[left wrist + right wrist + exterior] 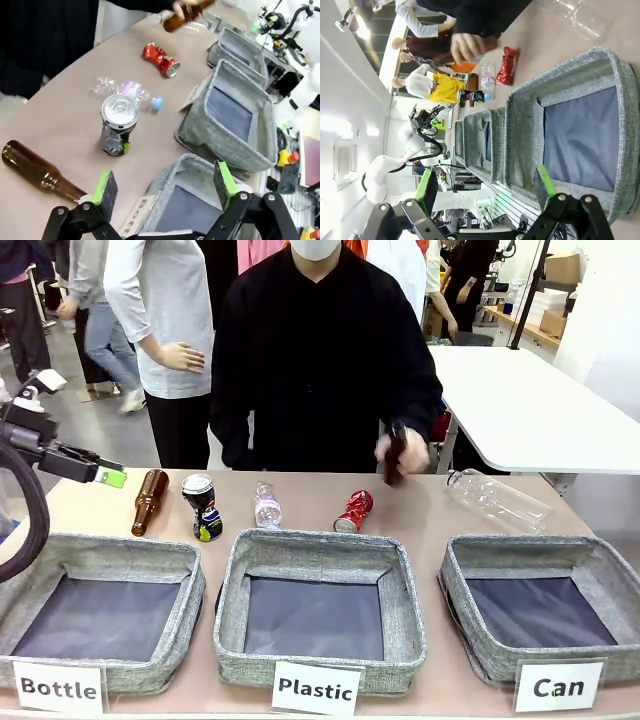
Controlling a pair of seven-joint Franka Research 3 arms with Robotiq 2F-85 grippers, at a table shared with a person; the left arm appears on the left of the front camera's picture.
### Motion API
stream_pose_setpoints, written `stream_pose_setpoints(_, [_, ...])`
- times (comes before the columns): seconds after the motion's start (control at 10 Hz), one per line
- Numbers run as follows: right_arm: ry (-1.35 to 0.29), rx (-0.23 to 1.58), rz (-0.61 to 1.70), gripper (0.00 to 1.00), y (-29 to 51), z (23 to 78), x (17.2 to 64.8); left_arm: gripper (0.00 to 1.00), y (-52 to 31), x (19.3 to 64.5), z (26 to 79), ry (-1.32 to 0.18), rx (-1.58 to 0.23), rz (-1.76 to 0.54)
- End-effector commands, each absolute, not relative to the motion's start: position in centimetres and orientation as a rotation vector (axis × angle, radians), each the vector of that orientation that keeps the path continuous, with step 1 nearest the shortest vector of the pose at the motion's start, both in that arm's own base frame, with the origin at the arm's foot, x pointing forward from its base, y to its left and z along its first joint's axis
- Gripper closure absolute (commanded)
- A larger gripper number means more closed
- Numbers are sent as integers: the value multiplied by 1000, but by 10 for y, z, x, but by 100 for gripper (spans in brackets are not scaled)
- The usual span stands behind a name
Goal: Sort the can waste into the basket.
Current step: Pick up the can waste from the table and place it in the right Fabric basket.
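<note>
So the Pepsi can point(119, 125) is standing upright a bit left of centre in my left wrist frame, silver top facing me. It's sitting just ahead of my left claw point(165, 185), slightly off toward the left finger. That claw is hanging wide open and holding nothing. The can's long axis is running straight up, so I'm thinking a side-on pinch rather than a top grab.

The crushed red can point(354, 511) is lying on its side around the middle of the front frame, tipped diagonally, just past the far rim of the Plastic basket point(318, 552). It's well apart from the left claw.

The Can basket point(530, 552) is sitting way over at the lower right of the front frame, so either can is facing a long trip across. My right claw point(487, 192) is hovering by that basket's near rim, also spread wide and carrying nothing. I'm guessing it's the better bet for the red can, and the left for the Pepsi can.

Counting it all up, I'm seeing:
- two cans
- two brown glass bottles, one lying point(148, 501) left of the Pepsi can and one point(394, 465) being held in the person's hand point(412, 452) past the red can
- two clear plastic bottles, a small squashed one point(266, 505) and a big one point(497, 500) on the right
- three baskets, counting the Bottle basket point(100, 555)
</note>
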State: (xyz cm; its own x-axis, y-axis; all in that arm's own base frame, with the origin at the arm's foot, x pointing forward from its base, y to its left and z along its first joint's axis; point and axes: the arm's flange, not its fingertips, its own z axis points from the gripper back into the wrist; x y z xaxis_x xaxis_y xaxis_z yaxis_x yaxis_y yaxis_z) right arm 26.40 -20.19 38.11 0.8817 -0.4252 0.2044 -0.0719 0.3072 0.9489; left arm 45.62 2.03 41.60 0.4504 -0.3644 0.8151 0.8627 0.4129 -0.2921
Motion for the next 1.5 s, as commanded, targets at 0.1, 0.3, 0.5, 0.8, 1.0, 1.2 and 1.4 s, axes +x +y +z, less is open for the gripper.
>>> stream_pose_setpoints(0.1, [-494, 1259, -225, 0, -203, 382, 265, 0, 17, 443, 423, -771, -813, -918])
stream_pose_setpoints(0.3, [-494, 1259, -225, 0, -203, 382, 265, 0, 17, 480, 413, -688, -801, -892])
stream_pose_setpoints(0.5, [-494, 1259, -225, 0, -203, 382, 265, 0, 14, 508, 407, -729, -817, -966])
stream_pose_setpoints(0.8, [-494, 1259, -225, 0, -203, 382, 265, 0, 5, 535, 382, -748, -797, -1088])
stream_pose_setpoints(1.0, [-494, 1259, -225, 0, -203, 382, 265, 0, 35, 536, 395, -748, -879, -1075])
stream_pose_setpoints(1.2, [-494, 1259, -225, 0, -203, 382, 265, 0, 124, 496, 430, -856, -964, -1065])
stream_pose_setpoints(1.4, [-494, 1259, -225, 0, -203, 382, 265, 0, 199, 455, 427, -898, -926, -1001])
